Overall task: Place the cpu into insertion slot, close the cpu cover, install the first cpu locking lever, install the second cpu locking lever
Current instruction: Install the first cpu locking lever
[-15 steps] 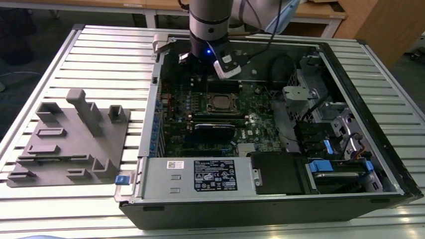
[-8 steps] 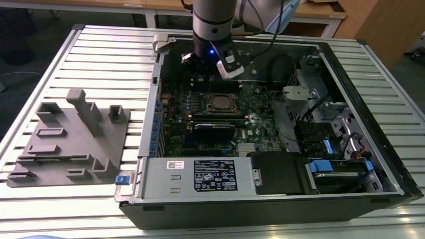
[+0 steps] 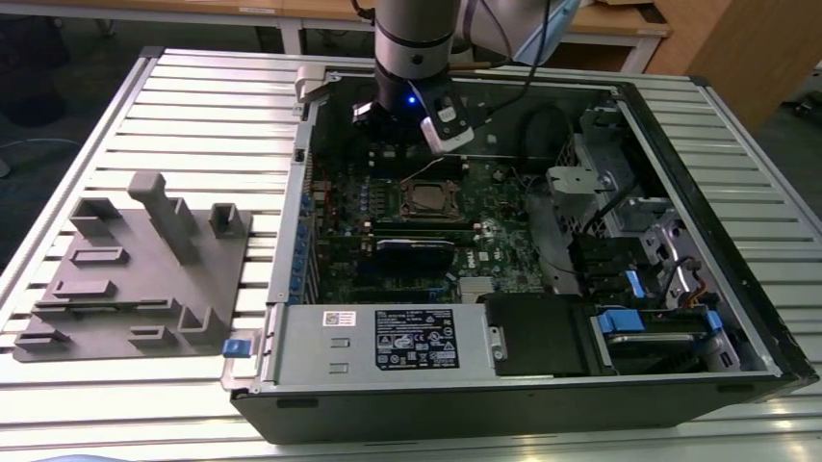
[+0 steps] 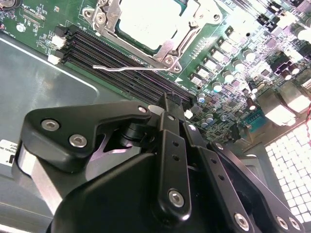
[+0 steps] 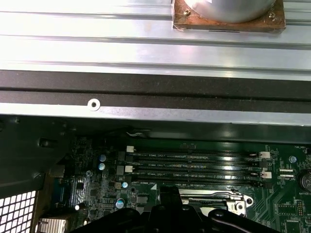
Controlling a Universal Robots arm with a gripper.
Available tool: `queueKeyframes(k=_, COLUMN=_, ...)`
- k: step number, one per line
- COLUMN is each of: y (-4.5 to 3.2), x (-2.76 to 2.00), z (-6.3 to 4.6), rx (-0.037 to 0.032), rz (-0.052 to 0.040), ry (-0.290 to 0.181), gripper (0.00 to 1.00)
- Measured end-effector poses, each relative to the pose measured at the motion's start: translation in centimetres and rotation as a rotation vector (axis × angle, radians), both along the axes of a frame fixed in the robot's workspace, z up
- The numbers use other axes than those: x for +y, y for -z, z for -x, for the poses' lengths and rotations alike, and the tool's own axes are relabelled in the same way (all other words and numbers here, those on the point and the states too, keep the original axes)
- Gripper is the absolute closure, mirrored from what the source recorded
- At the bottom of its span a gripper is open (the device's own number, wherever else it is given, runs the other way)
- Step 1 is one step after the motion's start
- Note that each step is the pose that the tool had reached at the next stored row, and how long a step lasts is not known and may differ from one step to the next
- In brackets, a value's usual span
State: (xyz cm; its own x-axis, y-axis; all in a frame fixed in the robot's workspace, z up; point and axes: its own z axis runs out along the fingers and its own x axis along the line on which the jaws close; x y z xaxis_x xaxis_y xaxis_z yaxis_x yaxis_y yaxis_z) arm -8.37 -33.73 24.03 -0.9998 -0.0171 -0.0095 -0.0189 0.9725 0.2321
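Exterior view first: finding an open computer case [image 3: 514, 409] lying on a slatted table [image 3: 192, 96] and holding a green motherboard [image 3: 353, 279]. Noting the gripper [image 3: 398, 140] hanging over the board's far part, near the insertion slot [image 3: 400, 196] and apart from it. Finding the gripper standing shut.

Second wrist view next: seeing the cpu [image 4: 150, 22] sitting in the insertion slot as a pale square, the cpu cover [image 4: 166, 49] seeming to lie flat around it. Spotting a thin wire locking lever [image 4: 129, 68] slanting across over the memory slots [image 4: 112, 60]. Judging the cpu light, stiff and fragile underneath, so calling for a hold on its edges only. Judging the lever springy, best pushed at its hooked end.

First wrist view last: looking past the case wall [image 5: 146, 87] onto the memory slots [image 5: 194, 167], and catching a corner of the slot's metal beside them.
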Motion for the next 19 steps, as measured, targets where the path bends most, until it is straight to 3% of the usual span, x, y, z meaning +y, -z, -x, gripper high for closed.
queueKeyframes(k=10, y=0.01, x=0.0, z=-0.2, rx=0.0, rz=-0.0001, ry=0.0, gripper=0.89)
queueKeyframes(k=19, y=0.15, x=0.08, z=-1.9, rx=0.0, rz=0.0006, ry=0.0, gripper=0.89)
